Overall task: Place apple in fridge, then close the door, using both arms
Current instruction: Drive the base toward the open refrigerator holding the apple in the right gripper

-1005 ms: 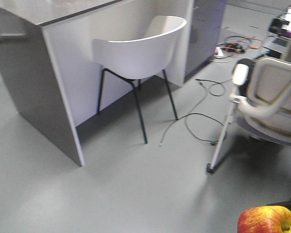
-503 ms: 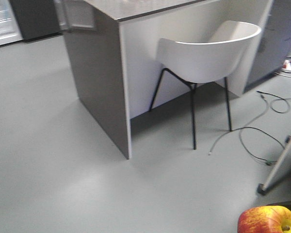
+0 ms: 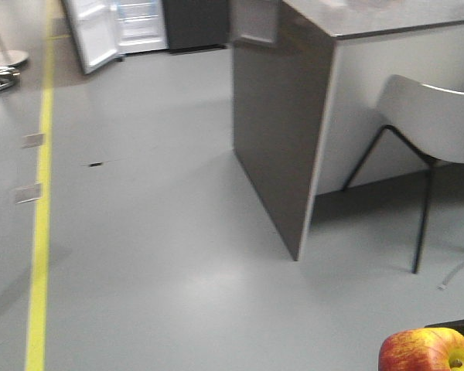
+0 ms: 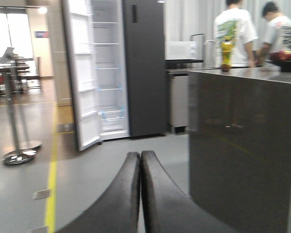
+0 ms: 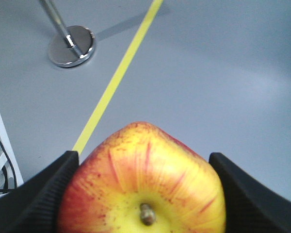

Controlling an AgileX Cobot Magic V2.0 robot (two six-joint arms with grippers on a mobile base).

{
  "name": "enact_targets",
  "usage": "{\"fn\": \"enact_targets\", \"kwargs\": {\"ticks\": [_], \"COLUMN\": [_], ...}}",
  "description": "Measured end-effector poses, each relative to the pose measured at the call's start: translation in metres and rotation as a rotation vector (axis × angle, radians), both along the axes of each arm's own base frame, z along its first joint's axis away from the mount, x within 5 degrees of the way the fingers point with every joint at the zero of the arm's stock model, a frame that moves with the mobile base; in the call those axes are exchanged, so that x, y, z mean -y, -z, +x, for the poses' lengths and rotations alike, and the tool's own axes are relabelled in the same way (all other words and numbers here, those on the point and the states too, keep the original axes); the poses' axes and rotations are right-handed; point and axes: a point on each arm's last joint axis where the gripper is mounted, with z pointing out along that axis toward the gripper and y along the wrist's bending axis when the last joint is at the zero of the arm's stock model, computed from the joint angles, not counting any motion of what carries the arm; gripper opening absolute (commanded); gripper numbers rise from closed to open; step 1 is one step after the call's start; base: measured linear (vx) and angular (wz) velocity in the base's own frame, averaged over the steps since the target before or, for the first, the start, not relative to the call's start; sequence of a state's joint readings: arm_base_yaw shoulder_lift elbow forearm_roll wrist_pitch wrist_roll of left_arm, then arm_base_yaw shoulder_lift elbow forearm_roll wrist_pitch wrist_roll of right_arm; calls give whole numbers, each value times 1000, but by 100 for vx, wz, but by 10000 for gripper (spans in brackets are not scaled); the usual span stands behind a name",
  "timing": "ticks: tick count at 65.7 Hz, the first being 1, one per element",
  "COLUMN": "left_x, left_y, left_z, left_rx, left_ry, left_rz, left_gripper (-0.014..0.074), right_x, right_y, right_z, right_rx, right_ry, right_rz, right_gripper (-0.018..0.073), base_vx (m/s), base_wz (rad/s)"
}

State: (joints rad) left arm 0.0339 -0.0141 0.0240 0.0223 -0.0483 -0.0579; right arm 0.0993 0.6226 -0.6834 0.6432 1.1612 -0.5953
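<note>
Fridge (image 4: 143, 68): well apart from the robot, door (image 4: 82, 87) swung wide; step judged as carrying, and the next move calls for an approach to a shelf (image 4: 109, 90). Right gripper (image 5: 143, 194): clamped on apple (image 5: 143, 170), whose lower half is cut off; left gripper (image 4: 140, 189): fingers pressed together, empty; frames blurred, shelf contents unreadable.

The front view is smeared and blurry, with a soft pale glow on the grey floor (image 3: 178, 286). In the left wrist view, bright light washes out the window (image 4: 9, 34), and the fridge (image 4: 109, 87) glows white inside. The right wrist view is sharpest, with the apple (image 5: 143, 184) evenly lit.
</note>
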Motion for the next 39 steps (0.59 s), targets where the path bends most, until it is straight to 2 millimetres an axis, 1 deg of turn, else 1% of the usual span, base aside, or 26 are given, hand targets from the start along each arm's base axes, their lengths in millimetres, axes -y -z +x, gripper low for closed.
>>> {"fn": "enact_targets", "kwargs": {"ticks": [21, 39], "left_x": [0, 0], "left_y": [0, 0], "left_z": [0, 0], "left_rx": [0, 0], "left_ry": [0, 0], "left_rz": [0, 0], "left_gripper": [-6, -6], "right_x": [0, 0], "right_y": [0, 0], "right_z": [0, 0], "right_rx": [0, 0], "right_ry": [0, 0], "right_rz": [0, 0], "right_gripper": [90, 90], "base_vx": [3, 6], "base_wz": [57, 37]}}
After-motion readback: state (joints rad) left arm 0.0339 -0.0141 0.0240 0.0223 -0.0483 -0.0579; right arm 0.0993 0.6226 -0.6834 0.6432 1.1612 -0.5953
